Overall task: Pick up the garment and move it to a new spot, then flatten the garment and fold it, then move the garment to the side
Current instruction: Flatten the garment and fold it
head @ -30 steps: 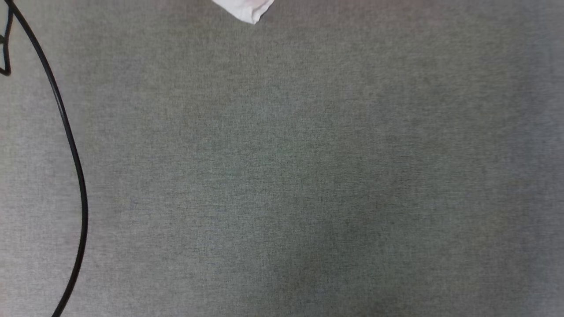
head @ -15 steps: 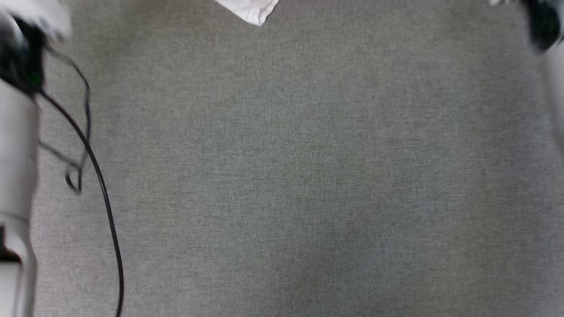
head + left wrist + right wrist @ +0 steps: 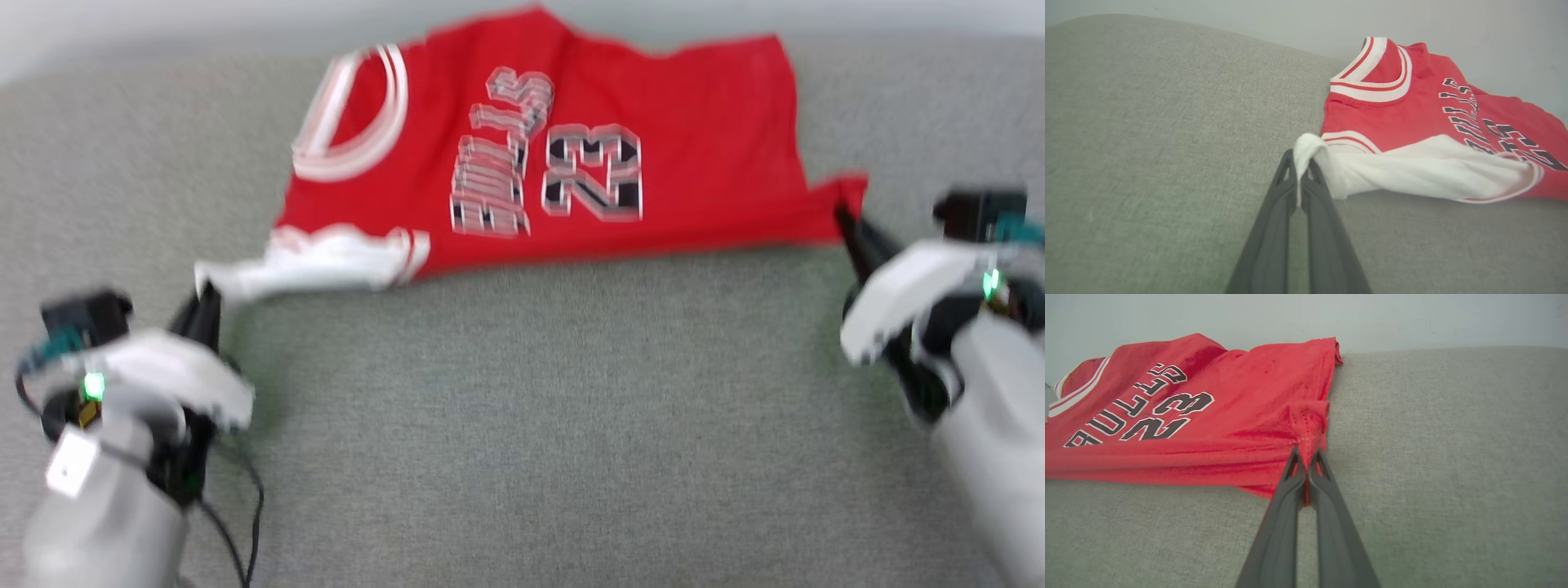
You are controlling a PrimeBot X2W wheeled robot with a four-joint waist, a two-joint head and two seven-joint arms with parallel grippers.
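The garment (image 3: 571,155), a red jersey with black "23" lettering, lies spread sideways on the grey surface, neck trim to the left. Its white sleeve (image 3: 318,265) stretches toward the lower left. My left gripper (image 3: 206,298) is shut on that sleeve's tip (image 3: 1306,147), as the left wrist view (image 3: 1300,163) shows. On the right, my right gripper (image 3: 845,220) is shut on the red hem corner (image 3: 1308,420), fingertips pinching the fabric (image 3: 1306,455). Both corners are pulled slightly away from the garment's body.
A grey fabric surface (image 3: 531,425) runs wide in front of the garment. Behind it a pale wall (image 3: 1331,314) meets the surface's far edge. A thin black cable (image 3: 245,523) hangs by my left forearm.
The head view has swung up from bare grey surface to the whole garment. Both grippers, earlier only blurred forearms at the edges, now hold the garment's corners.
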